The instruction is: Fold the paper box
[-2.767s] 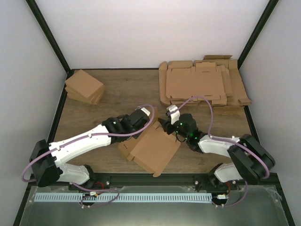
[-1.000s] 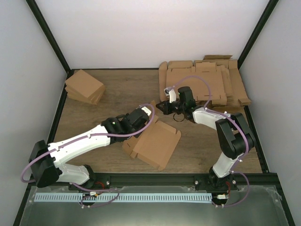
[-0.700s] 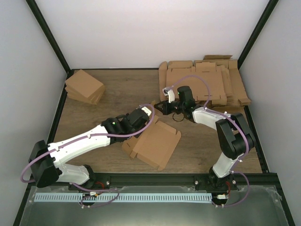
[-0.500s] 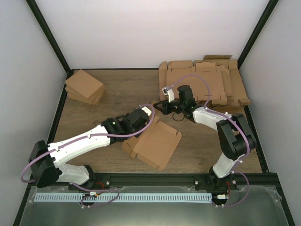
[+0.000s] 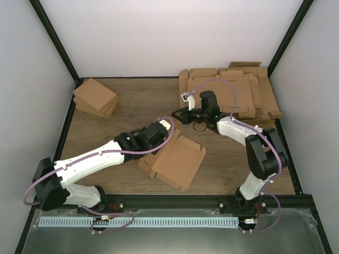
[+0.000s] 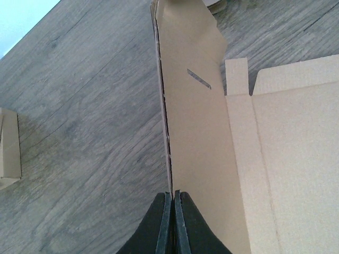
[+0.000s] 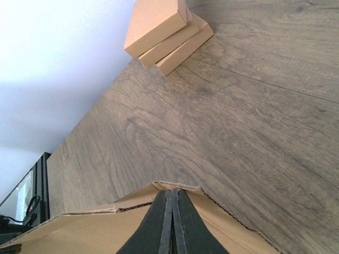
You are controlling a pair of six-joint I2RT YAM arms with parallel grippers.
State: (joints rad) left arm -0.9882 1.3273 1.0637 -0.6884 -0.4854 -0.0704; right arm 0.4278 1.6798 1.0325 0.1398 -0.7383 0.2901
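Top view: the box (image 5: 177,161) sits mid-worktop (image 5: 132,100), toward the near edge, with my left pincer (image 5: 169,133) at its left side. Left wrist: that pincer's clamped on the thin edge of a raised flap (image 6: 196,137). Right wrist: my right pincer (image 7: 172,211) is pressed together right by the flap's tip; can't tell if it touches.

Paper box (image 5: 177,161): plain brown creased cardboard, mostly flat near the centre of the table (image 5: 137,100), one long slotted side panel raised upright along its left edge.
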